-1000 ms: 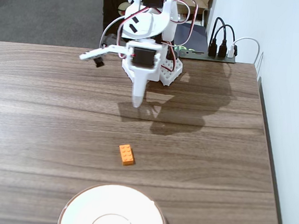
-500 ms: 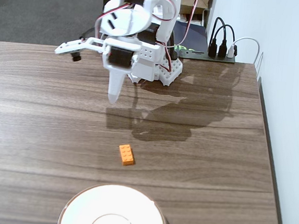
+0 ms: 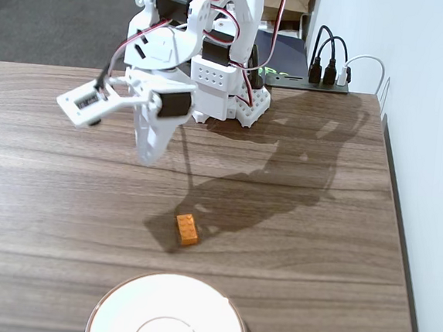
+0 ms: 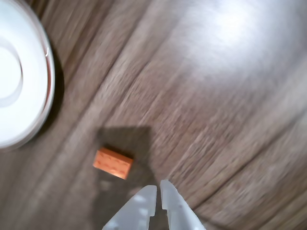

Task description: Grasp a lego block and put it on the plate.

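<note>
The lego block [image 4: 113, 163] lies just left of the closed tool [image 4: 159, 189].

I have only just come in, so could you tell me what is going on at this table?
A small white robot arm is working over a wooden table. Its gripper hangs in the air with the fingertips close together and nothing between them. An orange lego block lies untouched on the wood, just ahead of the fingertips in the wrist view and partly in the arm's shadow. A white plate sits empty at the near edge, apart from the block. Nothing has been picked up yet.
</note>
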You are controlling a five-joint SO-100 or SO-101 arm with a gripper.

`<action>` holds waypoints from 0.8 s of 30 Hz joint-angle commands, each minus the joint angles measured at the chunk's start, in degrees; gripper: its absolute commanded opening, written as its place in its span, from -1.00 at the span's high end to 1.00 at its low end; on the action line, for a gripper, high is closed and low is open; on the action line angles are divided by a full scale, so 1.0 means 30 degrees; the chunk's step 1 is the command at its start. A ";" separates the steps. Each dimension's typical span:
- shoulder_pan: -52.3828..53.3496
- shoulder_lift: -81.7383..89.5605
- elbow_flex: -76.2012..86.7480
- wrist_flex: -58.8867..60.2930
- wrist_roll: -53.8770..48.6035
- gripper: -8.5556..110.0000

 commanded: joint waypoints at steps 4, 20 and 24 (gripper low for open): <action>-0.0234 -0.1758 -0.2139 -0.0059 -0.4951 0.84; -0.2197 -0.5771 -0.3691 0.0234 -1.1631 0.84; -0.3135 -0.5947 -0.3984 0.1113 -1.2568 0.82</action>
